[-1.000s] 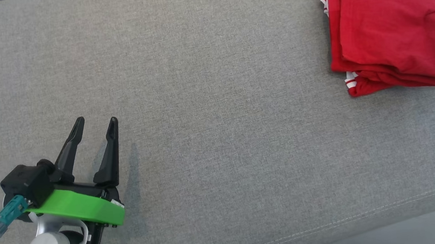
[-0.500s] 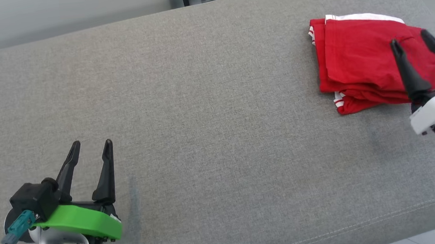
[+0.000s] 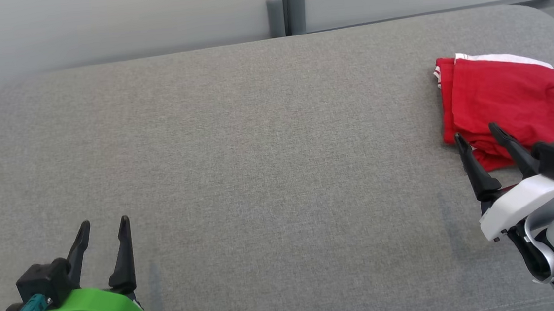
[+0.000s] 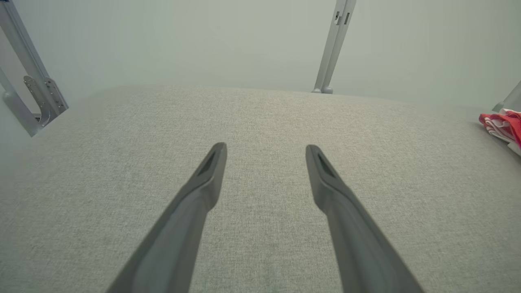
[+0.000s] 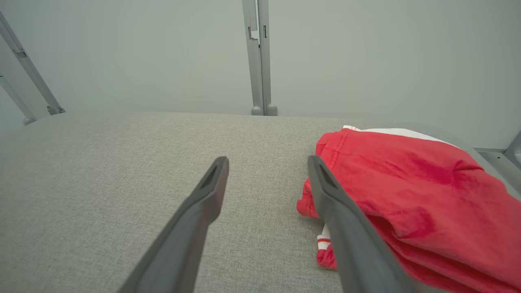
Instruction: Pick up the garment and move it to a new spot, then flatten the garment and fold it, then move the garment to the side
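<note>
A folded red garment [image 3: 510, 100] with white trim lies at the right end of the grey cushioned surface [image 3: 257, 152]. My right gripper [image 3: 477, 132] hovers open at the garment's near left corner, its fingers empty. In the right wrist view the red garment [image 5: 411, 195] sits just right of my right gripper [image 5: 268, 162], and the right finger overlaps its edge. My left gripper [image 3: 104, 225] stands open at the lower left, far from the garment. A sliver of the garment [image 4: 504, 124] shows at the far right of the left wrist view, beyond my open left gripper [image 4: 265, 148].
A pale wall panel with a grey vertical post [image 3: 284, 6] runs behind the cushion's far edge. Metal frame struts [image 4: 28, 93] stand off the left end. The cushion's rounded right corner [image 3: 550, 18] drops off beside the garment.
The head camera has tilted up and shifted, bringing the back wall into view. My right gripper has drawn back from over the garment to its near left corner. The left gripper stays open.
</note>
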### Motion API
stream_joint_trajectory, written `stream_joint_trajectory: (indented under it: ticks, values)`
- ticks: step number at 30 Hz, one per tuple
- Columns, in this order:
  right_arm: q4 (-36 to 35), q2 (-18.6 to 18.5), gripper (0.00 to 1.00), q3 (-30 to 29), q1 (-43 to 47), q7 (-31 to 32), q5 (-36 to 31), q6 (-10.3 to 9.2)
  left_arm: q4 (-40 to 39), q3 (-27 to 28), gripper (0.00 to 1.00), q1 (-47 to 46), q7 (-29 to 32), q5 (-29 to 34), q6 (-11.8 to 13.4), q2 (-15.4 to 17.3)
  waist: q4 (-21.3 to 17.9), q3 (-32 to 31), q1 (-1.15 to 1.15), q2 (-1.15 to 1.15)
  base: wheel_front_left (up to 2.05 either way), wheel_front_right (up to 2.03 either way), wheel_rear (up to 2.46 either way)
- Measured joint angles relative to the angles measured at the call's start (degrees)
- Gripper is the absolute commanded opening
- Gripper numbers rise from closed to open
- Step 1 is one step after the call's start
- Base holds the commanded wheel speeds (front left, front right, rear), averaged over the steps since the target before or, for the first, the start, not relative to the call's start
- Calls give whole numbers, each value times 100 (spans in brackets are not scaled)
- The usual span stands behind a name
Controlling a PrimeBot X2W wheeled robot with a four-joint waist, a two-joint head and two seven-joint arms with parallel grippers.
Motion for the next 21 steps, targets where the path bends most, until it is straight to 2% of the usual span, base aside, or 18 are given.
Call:
stream_joint_trajectory:
  ticks: [10, 18, 19, 21]
  values:
    - [250, 441, 100, -840, 404, 0, -687, -1, 267, 233, 100, 288, -59, 4, 0, 0, 288, -409, 0, 0, 0, 0, 0]
    - [231, 736, 100, -1103, 755, 0, -1032, 1, 315, 325, 100, 412, -102, 3, -1, 30, 343, -643, 0, 0, 0, 0, 0]
    - [231, 736, 0, -1103, 755, 0, -1032, 1, 315, 325, 0, 412, -102, 3, -1, 30, 343, -643, 0, 0, 0, 0, 0]
    - [326, 843, 0, -1066, 839, 1, -1017, 7, 441, 293, 0, 427, -99, 3, -1, -58, 343, -644, 0, 0, 0, 0, 0]
